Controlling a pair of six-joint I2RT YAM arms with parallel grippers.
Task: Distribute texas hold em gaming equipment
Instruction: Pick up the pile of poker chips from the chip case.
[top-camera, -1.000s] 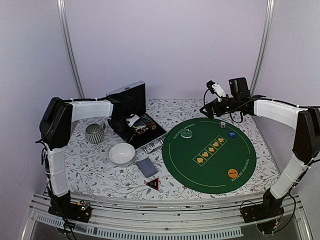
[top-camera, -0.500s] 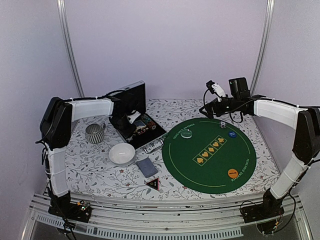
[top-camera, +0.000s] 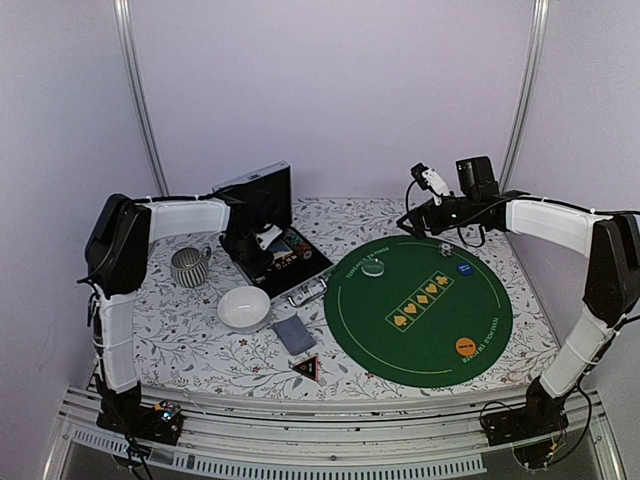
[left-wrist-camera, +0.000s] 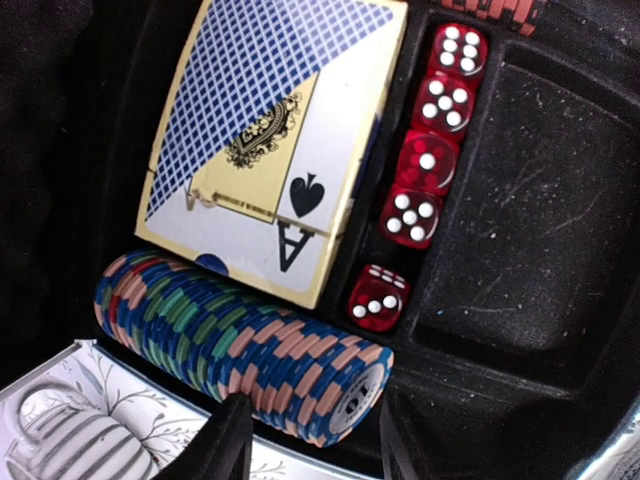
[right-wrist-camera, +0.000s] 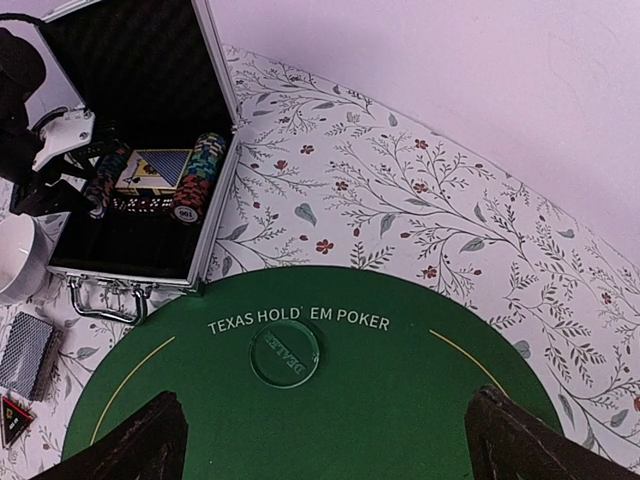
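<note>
My left gripper (top-camera: 262, 243) is down inside the open black case (top-camera: 300, 262). In the left wrist view it (left-wrist-camera: 312, 448) is open, its fingers standing either side of the near end of a row of blue stripe-edged poker chips (left-wrist-camera: 235, 340). A boxed card deck (left-wrist-camera: 270, 140) and several red dice (left-wrist-camera: 425, 165) lie beyond the chips. My right gripper (top-camera: 418, 222) is open and empty; in the right wrist view it (right-wrist-camera: 330, 450) hovers over the far edge of the green mat (right-wrist-camera: 400, 400), near the clear dealer disc (right-wrist-camera: 285, 353). An orange disc (top-camera: 465, 346) and a blue disc (top-camera: 464, 268) lie on the mat.
A loose grey-blue card deck (top-camera: 293, 334) and a black red-edged triangle (top-camera: 306, 367) lie on the floral cloth left of the mat. A white bowl (top-camera: 244, 307) and a grey ribbed mug (top-camera: 188, 266) stand near the case. The case lid (top-camera: 255, 195) stands upright behind my left gripper.
My left gripper has shifted slightly inside the case. The right arm has hardly moved.
</note>
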